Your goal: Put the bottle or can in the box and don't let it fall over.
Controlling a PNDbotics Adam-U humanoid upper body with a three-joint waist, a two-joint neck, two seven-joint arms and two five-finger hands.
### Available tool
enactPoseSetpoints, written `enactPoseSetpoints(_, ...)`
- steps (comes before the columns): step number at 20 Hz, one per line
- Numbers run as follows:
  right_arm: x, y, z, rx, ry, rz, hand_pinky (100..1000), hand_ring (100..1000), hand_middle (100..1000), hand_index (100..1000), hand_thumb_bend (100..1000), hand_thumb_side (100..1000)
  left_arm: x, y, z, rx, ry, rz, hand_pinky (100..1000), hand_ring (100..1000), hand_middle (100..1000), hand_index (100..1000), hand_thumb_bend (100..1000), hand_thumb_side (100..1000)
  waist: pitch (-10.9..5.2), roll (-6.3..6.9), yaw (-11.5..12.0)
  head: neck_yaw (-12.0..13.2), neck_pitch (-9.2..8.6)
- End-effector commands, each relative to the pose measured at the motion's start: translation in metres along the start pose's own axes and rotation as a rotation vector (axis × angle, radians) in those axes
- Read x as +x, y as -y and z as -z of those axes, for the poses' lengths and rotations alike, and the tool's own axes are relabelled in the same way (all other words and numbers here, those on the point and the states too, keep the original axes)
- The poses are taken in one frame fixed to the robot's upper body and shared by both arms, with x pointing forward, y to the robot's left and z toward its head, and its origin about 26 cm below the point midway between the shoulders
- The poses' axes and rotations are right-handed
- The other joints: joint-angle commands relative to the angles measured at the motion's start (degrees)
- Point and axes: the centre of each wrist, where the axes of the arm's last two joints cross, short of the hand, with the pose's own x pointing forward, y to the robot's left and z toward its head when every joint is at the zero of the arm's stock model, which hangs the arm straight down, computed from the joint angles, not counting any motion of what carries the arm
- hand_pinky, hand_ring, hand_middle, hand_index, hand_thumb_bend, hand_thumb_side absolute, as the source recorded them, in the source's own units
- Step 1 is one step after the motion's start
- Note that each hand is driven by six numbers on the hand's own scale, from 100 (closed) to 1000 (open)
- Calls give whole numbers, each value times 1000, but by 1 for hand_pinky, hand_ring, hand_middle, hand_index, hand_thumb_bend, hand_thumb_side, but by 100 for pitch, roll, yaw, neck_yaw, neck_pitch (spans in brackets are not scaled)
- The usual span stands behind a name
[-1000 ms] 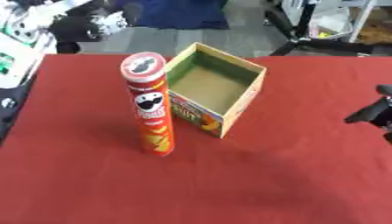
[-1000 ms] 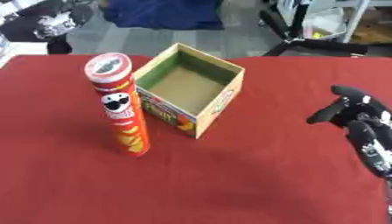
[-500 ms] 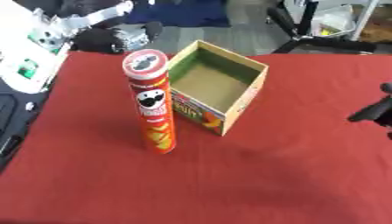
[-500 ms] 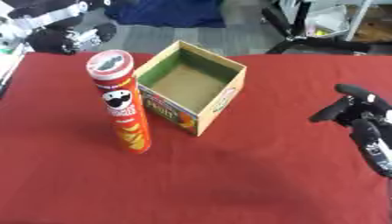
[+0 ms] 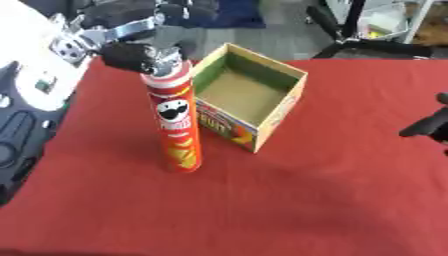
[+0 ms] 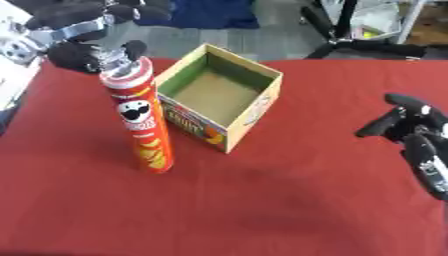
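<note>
Glossy red printed can [image 5: 178, 125] with a smooth sheen, matt cardboard box [image 5: 248, 95] beside the can with dull brown inside and printed outer walls, matt red cloth table cover [image 5: 332, 195] under the can

The left hand [image 5: 131, 52] now reaches in from the upper left. Its fingers sit at the top of the upright Pringles can [image 5: 175, 120].

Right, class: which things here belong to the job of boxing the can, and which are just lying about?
Part of the job:
- crisp can, standing upright on the red table
- open cardboard box, empty, beside the can
- left hand, at the can's top

Lying about:
- right hand, idle at the right edge
- blue cloth beyond the table
</note>
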Motion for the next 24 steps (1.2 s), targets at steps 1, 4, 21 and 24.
enactPoseSetpoints(1, 9, 5, 6, 29, 11, -33, 691, 652, 567, 897, 100, 524, 1, -8, 1, -135, 113, 107, 1000, 1000, 982, 962, 100, 1000, -58, -10, -4, 15, 39)
enactPoseSetpoints(4, 9, 5, 6, 30, 9, -33, 691, 652, 567, 897, 100, 524, -1, -6, -1, -152, 103, 102, 1000, 1000, 979, 956, 100, 1000, -59, -7, -4, 10, 51)
enactPoseSetpoints(21, 9, 5, 5, 24, 3, -38, 691, 652, 566, 898, 100, 524, 6, -14, -20, -228, 85, 29, 1000, 963, 950, 944, 100, 1000, -56, 14, 17, -21, 93)
enactPoseSetpoints(24, 9, 5, 4, 23, 2, -40, 692, 652, 566, 898, 100, 524, 8, -15, -22, -236, 86, 24, 974, 944, 938, 931, 100, 1000, -57, 15, 20, -22, 91)
